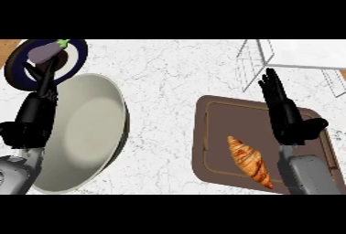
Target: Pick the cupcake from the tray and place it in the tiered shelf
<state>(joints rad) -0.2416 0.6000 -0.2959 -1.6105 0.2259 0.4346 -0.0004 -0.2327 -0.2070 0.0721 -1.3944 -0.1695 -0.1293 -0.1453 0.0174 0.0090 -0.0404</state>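
1. The marbled bench point(175, 82) carries everything; the wire tiered shelf point(260, 59) stands at its far right.
2. A big pale bowl point(84, 132) lies at my left, and a dark plate point(76, 52) with an aubergine point(46, 51) sits beyond it.
3. The brown tray point(216, 137) holds a croissant point(249, 161). I can see no cupcake on it.
4. My right hand point(287, 116) hovers over the tray, fingers straight and holding nothing; my left hand point(37, 114) is also straight-fingered.
5. I judge that picking hasn't started; next I must find the cupcake.
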